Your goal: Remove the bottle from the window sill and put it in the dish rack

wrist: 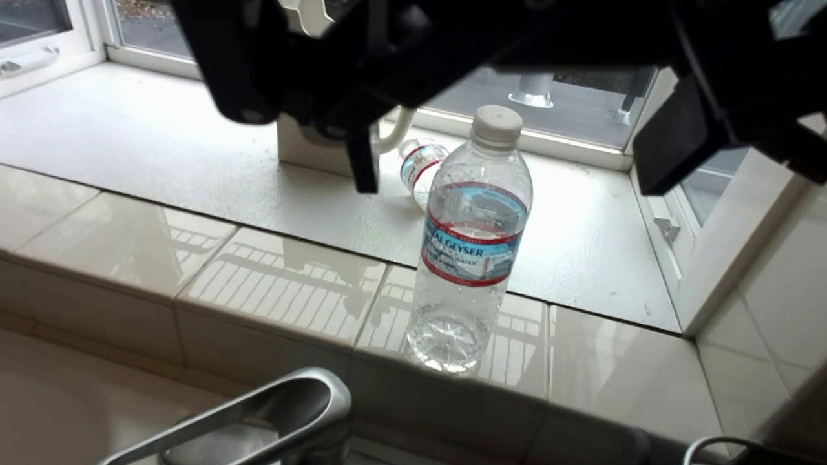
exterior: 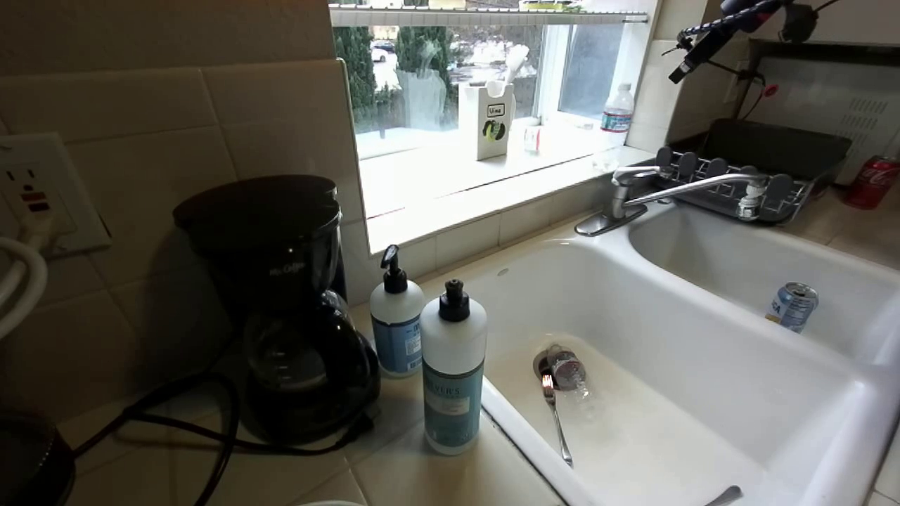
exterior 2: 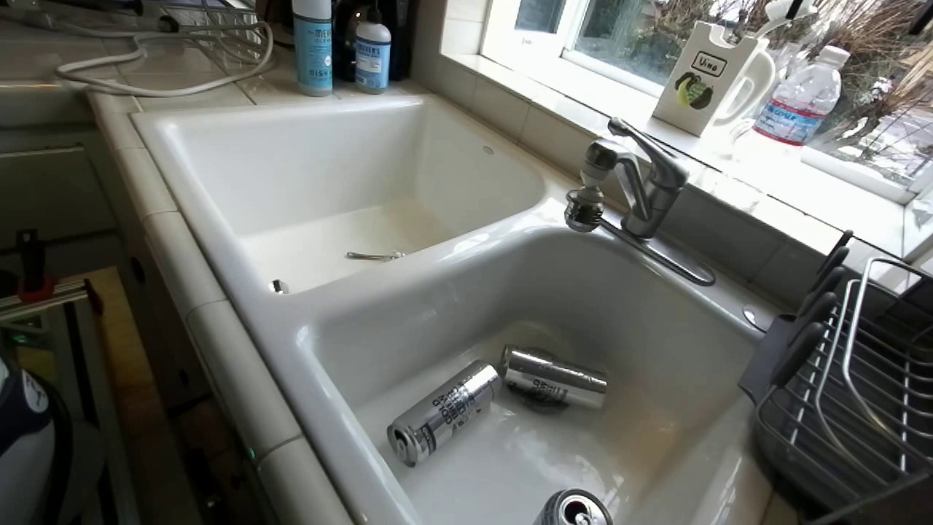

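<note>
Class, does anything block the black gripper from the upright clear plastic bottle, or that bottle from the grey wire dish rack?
In the wrist view, nothing visible stands between the gripper and the bottle. The route to the dish rack looks unblocked too; the chrome metal faucet stands beside it.

Passable above the upright bottle (wrist: pixel 475 239) and, in the wrist view, along its right side up to the tiled wall (wrist: pixel 782 303). Crowded behind, leftward, by a second bottle (wrist: pixel 421 166) and a jug (wrist: pixel 307 152); obstructed at the lower left by the tap (wrist: pixel 291 407).

tiled counter (exterior: pixel 408 471) bearing coffee maker (exterior: pixel 281 295), soap bottles (exterior: pixel 453 379), dish rack (exterior 2: pixel 849 408), red can (exterior: pixel 870 183)
</note>
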Robot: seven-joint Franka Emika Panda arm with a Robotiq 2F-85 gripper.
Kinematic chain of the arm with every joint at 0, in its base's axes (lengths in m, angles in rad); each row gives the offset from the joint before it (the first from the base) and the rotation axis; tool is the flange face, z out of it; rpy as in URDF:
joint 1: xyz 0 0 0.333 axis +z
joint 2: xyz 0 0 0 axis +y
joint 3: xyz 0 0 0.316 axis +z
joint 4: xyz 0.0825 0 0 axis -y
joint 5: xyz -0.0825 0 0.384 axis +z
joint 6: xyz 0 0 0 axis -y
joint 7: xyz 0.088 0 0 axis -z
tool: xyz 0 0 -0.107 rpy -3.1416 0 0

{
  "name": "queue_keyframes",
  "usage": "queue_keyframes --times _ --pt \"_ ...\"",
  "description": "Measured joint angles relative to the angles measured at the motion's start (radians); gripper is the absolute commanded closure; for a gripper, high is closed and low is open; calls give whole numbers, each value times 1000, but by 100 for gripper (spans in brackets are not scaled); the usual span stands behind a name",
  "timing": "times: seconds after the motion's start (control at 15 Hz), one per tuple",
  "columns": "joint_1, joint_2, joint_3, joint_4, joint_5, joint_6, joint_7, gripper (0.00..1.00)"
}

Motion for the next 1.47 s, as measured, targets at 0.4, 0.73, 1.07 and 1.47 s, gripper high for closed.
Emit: queue_keyframes --times 0.4,0.73,1.07,1.47 --pt "-106 163 99 198 139 -16 65 0" --pt "-135 185 136 226 134 -18 80 0" --pt "-134 203 168 241 72 -9 183 0" --pt "-139 259 181 307 9 -4 300 18"
